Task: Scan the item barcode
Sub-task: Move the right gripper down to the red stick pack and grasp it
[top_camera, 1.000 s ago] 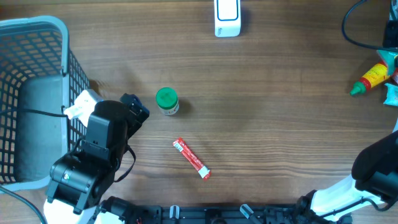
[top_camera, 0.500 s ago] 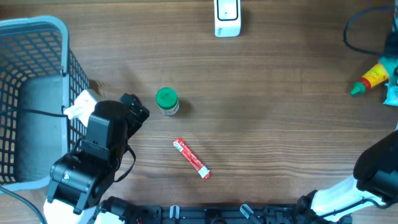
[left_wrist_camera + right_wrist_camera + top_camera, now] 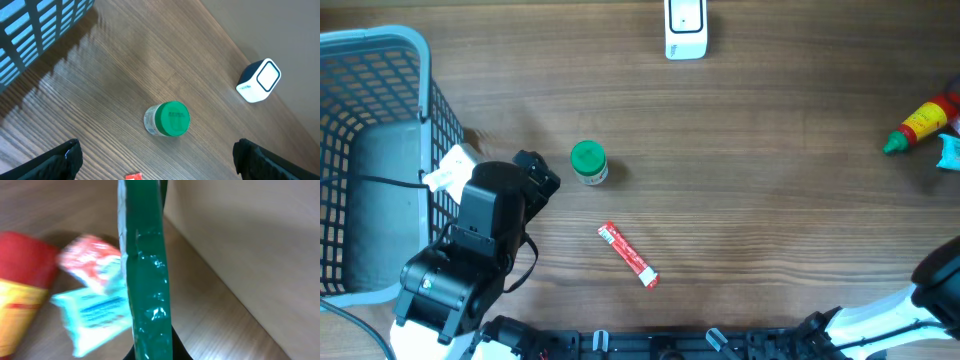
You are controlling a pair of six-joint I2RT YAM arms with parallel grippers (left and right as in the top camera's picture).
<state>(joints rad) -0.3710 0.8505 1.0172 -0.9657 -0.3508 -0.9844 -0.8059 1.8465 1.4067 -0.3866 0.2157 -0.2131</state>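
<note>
**Gripping one green packet edge-on at the far right**

One blue basket (image 3: 380,45) fills the upper left of the overhead view. It is empty. Just right of the basket the left gripper (image 3: 157,150) stands wide apart and holds nothing. One green-lidded jar (image 3: 588,162) stands upright beyond its fingers. One red stick packet (image 3: 628,255) lies lower centre, and one white scanner (image 3: 685,28) sits top centre. At the right edge lies one red-and-yellow bottle (image 3: 920,123), near two small packets: one red-and-white (image 3: 90,262), one pale blue (image 3: 95,317). Above them the right gripper (image 3: 150,352) is clamped on the single green packet (image 3: 145,280).
</note>
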